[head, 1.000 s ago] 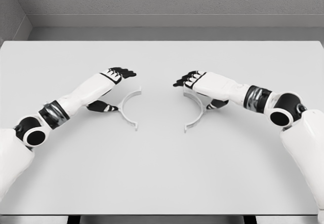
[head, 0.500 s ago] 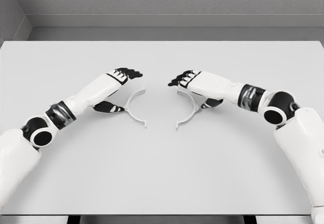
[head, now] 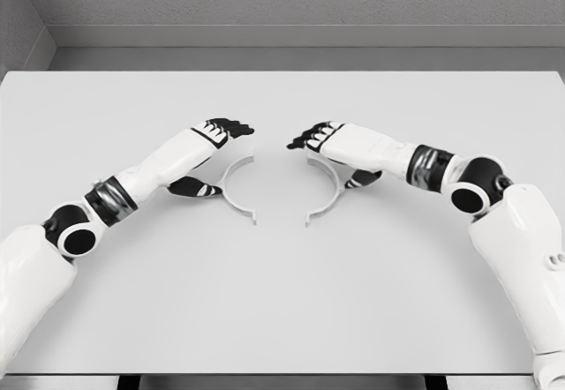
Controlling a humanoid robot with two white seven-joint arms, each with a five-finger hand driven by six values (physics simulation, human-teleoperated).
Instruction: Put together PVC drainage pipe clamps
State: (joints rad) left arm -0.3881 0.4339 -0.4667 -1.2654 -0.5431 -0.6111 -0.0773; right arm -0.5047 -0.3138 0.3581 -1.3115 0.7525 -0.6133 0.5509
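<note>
Evidently the two clamp halves were set to meet as one ring: the left clamp half [head: 235, 187] lay on the desk [head: 282, 302] just under the left hand [head: 216, 138], its curve opening toward the right clamp half [head: 326, 189], which lay under the right hand [head: 327, 140] and opened back at it. Each hand seemed to pinch its piece between fingers above and thumb below, though the contact was too small to confirm. A gap lay between the facing ends, so the joining looked not yet done.
</note>
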